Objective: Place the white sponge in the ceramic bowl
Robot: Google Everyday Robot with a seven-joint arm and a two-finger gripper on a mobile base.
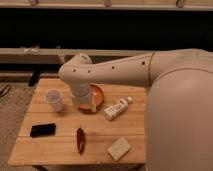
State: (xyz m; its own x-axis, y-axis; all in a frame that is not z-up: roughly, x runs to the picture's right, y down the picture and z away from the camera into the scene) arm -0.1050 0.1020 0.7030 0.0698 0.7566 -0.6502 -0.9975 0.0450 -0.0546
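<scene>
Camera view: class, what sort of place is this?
Likely a robot test room: a small wooden table bears unrelated props (white sponge, ceramic bowl, phone), and the gripper hangs over the bowl.

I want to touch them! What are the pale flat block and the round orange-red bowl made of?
The pale beige-white flat block, the white sponge, looks soft and matte, probably foam: no shine. The round orange-red bowl looks like glazed ceramic: its inside seems glossy. The gripper hangs over the bowl, hiding part of it.
</scene>
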